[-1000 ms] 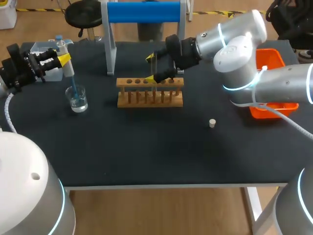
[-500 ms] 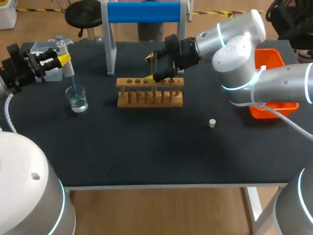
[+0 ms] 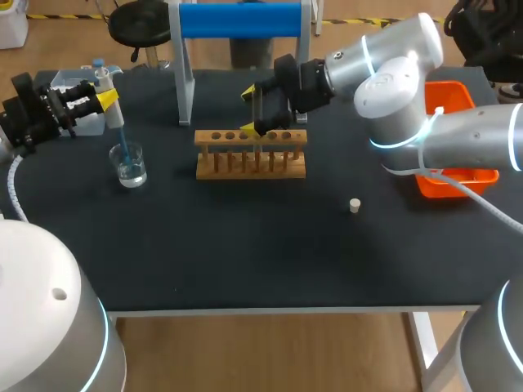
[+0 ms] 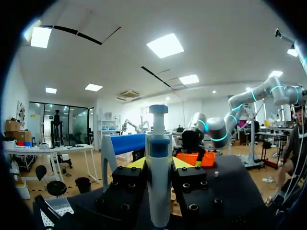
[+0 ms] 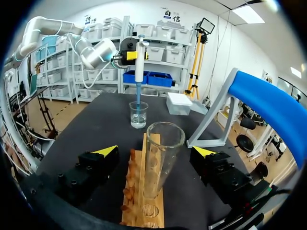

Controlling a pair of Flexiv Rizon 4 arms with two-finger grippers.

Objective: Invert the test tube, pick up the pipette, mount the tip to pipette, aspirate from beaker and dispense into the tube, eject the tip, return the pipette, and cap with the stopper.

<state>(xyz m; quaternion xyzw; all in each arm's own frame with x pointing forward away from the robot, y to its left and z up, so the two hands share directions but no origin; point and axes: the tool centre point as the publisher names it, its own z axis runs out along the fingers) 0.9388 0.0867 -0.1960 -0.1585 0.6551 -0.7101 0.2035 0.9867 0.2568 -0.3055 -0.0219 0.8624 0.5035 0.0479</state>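
Observation:
My left gripper (image 3: 105,99) is shut on the white and blue pipette (image 3: 110,106) at the table's far left, the fingers clamping its body (image 4: 158,143). The pipette's blue tip dips into the glass beaker (image 3: 130,166), which holds clear liquid. An empty test tube (image 5: 160,153) stands upright, mouth up, in the wooden rack (image 3: 251,155). Around the tube my right gripper (image 3: 249,112) is open, with a gap on each side (image 5: 153,152). A small white stopper (image 3: 355,205) lies on the black mat, right of the rack.
A blue roll on a white stand (image 3: 239,20) rises behind the rack. An orange bin (image 3: 454,96) sits at the right edge under my right arm. A clear box (image 3: 72,82) is behind the left gripper.
My right gripper has barely moved around the test tube, still open. The left gripper, pipette and beaker have not moved.

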